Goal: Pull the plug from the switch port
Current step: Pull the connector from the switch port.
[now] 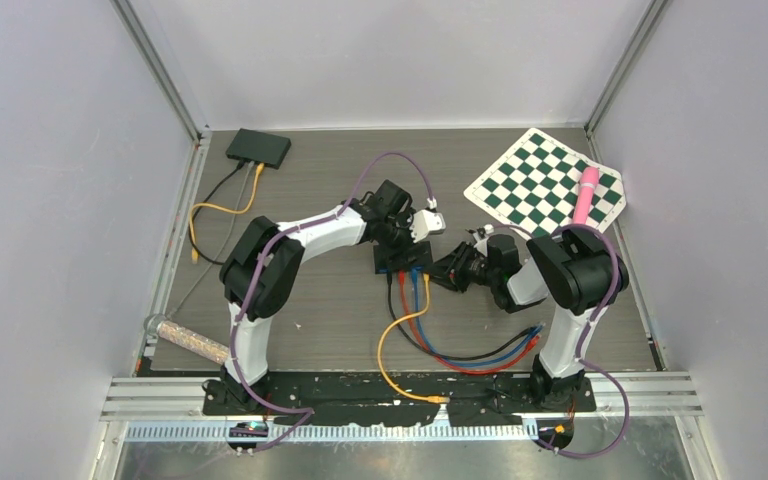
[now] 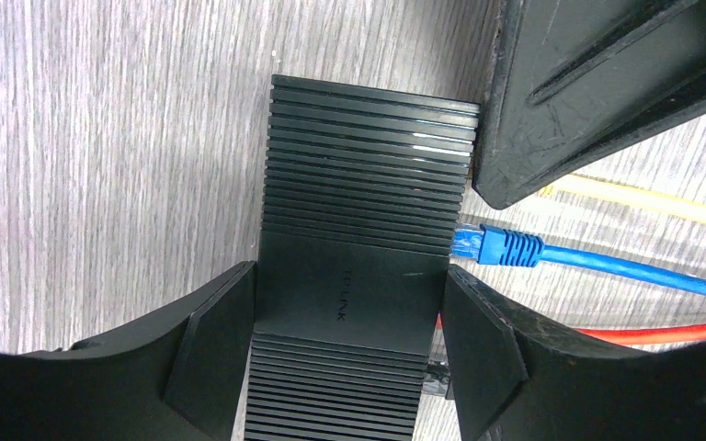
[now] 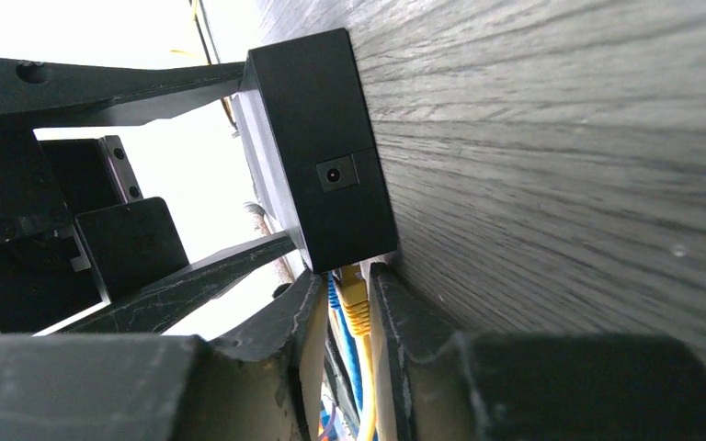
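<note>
Left wrist view shows my left pincer (image 2: 349, 280) clamping the switch (image 2: 358, 165); right wrist view shows my right pincer (image 3: 345, 276) straddling the yellow plug (image 3: 356, 308), grip uncertain.

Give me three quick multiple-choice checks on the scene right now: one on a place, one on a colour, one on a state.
1. The left tool sits: A. astride the switch; B. over the checkerboard; C. beside the pink tube.
2. The plug inside the right tool is: A. red; B. yellow; C. green.
3. The blue plug is: A. loose on the table; B. hanging off the edge; C. seated in the switch.

Answers:
1 A: the left wrist view shows the switch between its fingers.
2 B: the right wrist view shows the yellow plug there.
3 C: its end sits in the switch's side.
</note>
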`<state>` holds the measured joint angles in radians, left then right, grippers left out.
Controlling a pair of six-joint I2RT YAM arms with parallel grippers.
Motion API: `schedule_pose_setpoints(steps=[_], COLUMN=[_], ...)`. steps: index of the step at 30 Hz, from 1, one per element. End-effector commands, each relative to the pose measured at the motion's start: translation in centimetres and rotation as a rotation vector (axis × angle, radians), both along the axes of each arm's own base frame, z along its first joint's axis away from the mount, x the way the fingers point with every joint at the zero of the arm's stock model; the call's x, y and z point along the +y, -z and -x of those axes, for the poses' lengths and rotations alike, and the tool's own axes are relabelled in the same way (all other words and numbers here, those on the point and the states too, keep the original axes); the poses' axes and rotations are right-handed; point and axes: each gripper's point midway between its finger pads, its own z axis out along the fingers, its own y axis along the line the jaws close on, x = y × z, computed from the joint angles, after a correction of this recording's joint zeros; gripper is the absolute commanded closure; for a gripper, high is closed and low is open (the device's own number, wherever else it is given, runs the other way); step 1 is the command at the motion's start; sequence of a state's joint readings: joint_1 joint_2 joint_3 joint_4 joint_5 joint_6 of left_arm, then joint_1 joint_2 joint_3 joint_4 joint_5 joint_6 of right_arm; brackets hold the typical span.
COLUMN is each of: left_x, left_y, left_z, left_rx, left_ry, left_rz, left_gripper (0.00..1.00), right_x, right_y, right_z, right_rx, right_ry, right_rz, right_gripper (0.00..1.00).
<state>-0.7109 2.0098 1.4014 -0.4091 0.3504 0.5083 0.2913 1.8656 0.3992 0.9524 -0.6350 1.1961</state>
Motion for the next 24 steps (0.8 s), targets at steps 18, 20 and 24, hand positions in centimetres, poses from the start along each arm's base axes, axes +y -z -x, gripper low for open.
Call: schedule_pose_setpoints(steps=[18,20,24], left_x=[-0.5,-0.6,-0.6], left_y=[0.3,0.3,0.3], left_z=[1.5,1.5,1.5], left_rx=[0.085,0.085,0.086], left_ry=[0.037,0.038,0.039], left_rz=[0.011,0.012,0.01], left_gripper=[0.67,0.67,0.68], right_x=[-2.8,-3.2,-2.2], right_y=[5.3,5.5,4.6], right_z=[3.2,3.1,2.4], right_rx=[0.092,0.085,0.08], right_ry=[-0.127,-0.131,-0.123], right_rz=[0.285,0.327,0.238], right_gripper=[0.95,0.95,0.95])
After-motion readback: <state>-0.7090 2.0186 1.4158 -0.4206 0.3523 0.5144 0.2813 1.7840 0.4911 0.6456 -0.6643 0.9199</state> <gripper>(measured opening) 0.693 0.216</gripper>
